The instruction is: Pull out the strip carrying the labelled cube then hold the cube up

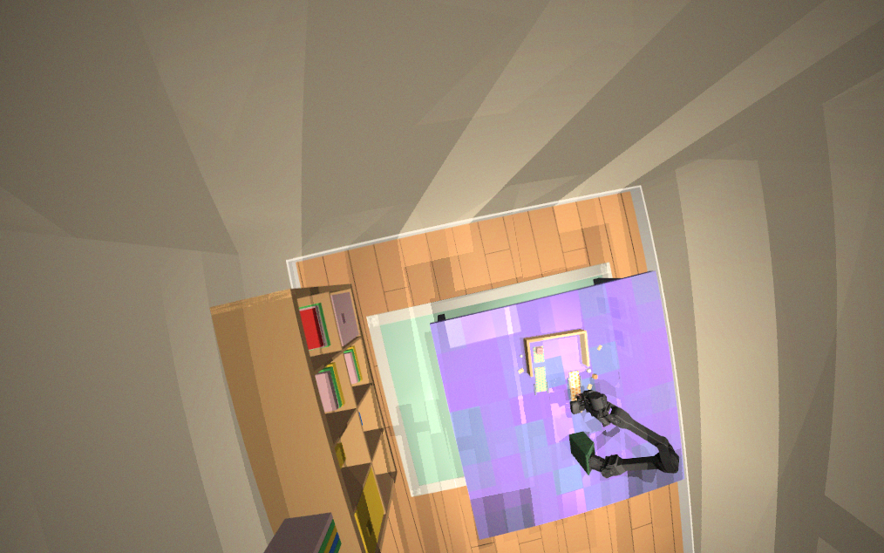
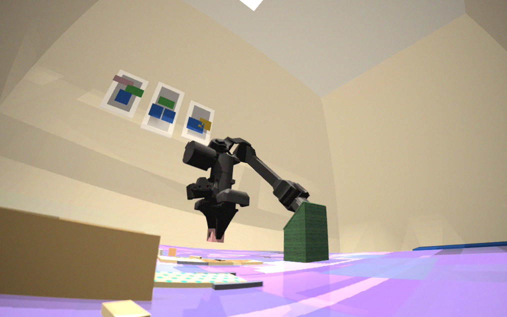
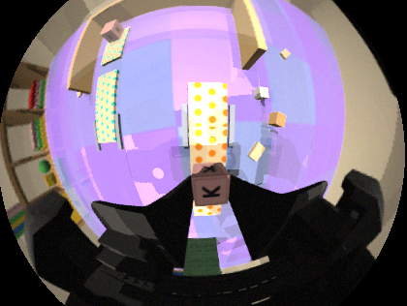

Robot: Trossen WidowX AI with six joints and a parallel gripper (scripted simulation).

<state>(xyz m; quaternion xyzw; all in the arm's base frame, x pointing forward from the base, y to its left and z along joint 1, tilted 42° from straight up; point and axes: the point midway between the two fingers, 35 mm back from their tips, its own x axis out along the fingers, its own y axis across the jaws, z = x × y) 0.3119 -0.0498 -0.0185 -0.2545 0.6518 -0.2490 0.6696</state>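
My gripper [image 1: 574, 406] [image 2: 216, 236] [image 3: 208, 177] is shut on a dusky pink cube [image 2: 211, 236] [image 3: 203, 194] marked K and holds it in the air above the near part of the orange-and-yellow dotted strip [image 1: 574, 377] [image 2: 244, 261] [image 3: 205, 113]. That strip lies flat in one line between low grey rails [image 3: 232, 126], partly hidden by the cube in the wrist view. A teal-dotted strip lies to the left in two pieces with a gap, a near piece [image 1: 540, 379] [image 2: 198, 277] [image 3: 107, 104] and a far piece [image 3: 115, 48]. A second pink cube [image 1: 540, 351] [image 3: 112, 30] sits on the far piece.
A wooden three-sided wall [image 1: 557, 335] [image 2: 74, 257] [image 3: 253, 39] stands around the far area. Small loose blocks lie right of the dotted strip, among them white [image 3: 262, 93], orange [image 3: 277, 119] and cream [image 3: 257, 151]. A green block [image 1: 580, 448] [image 2: 306, 231] stands by the arm's base.
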